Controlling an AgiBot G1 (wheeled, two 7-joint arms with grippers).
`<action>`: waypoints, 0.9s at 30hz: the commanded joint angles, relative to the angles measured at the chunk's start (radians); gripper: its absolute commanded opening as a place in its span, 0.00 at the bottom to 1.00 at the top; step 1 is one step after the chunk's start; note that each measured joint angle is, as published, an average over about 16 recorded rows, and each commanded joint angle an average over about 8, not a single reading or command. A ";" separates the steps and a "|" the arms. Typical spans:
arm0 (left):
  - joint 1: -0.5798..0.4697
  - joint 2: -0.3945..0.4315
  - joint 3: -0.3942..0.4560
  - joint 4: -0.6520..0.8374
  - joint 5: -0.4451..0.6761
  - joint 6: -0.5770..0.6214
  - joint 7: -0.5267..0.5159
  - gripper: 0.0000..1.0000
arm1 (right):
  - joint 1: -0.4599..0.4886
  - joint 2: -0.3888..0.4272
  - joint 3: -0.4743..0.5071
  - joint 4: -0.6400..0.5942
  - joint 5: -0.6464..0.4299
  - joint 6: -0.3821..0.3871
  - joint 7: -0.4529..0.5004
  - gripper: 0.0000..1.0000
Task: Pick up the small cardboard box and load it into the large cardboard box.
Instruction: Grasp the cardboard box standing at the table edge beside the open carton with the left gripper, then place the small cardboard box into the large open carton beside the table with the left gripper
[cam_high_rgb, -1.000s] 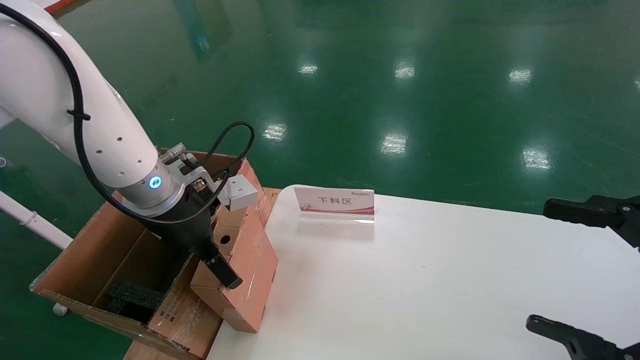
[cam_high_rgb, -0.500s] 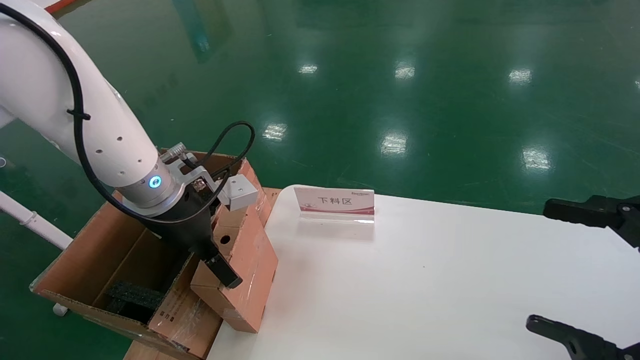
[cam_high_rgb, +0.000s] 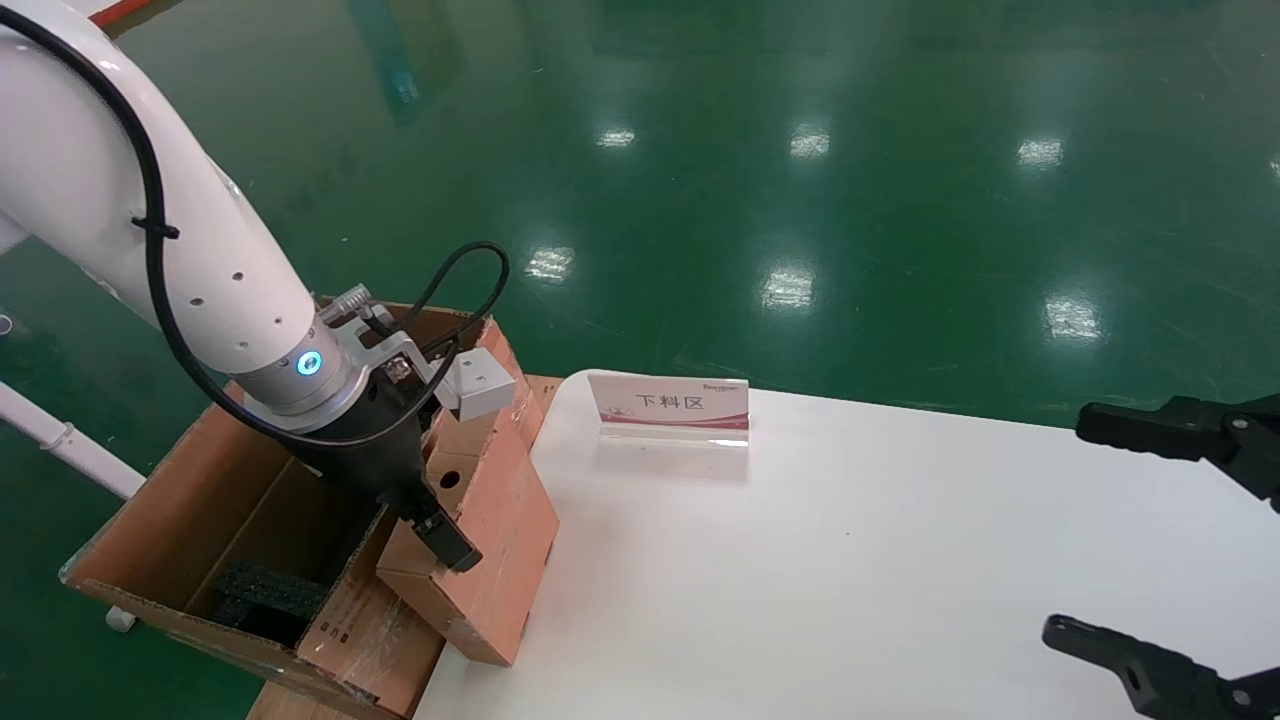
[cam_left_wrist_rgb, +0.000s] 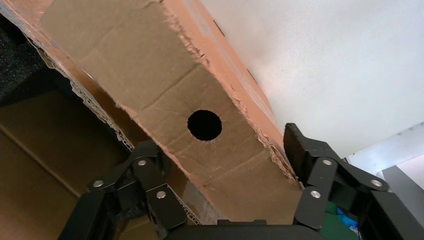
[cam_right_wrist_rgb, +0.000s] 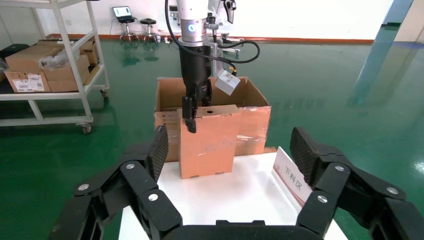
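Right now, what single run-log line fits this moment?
left hand: starting to close on small cardboard box | box: tilted at table edge, against large cardboard box, not loaded | right hand: open, starting to close

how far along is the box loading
Done: the left gripper has reached the small cardboard box, fingers straddling its top edge. Now: the box looks slightly tilted at the white table edge. Left: carrying it into the large cardboard box. The right gripper is starting to close.
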 joint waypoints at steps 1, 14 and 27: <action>0.000 0.000 0.000 0.000 0.000 0.000 0.000 0.00 | 0.000 0.000 0.000 0.000 0.000 0.000 0.000 0.00; -0.001 0.000 -0.001 0.000 0.000 0.001 0.001 0.00 | 0.000 0.000 0.000 0.000 0.000 0.000 0.000 0.64; -0.001 0.000 -0.001 0.001 0.000 0.002 0.001 0.00 | 0.000 0.000 0.000 0.000 0.000 0.000 0.000 1.00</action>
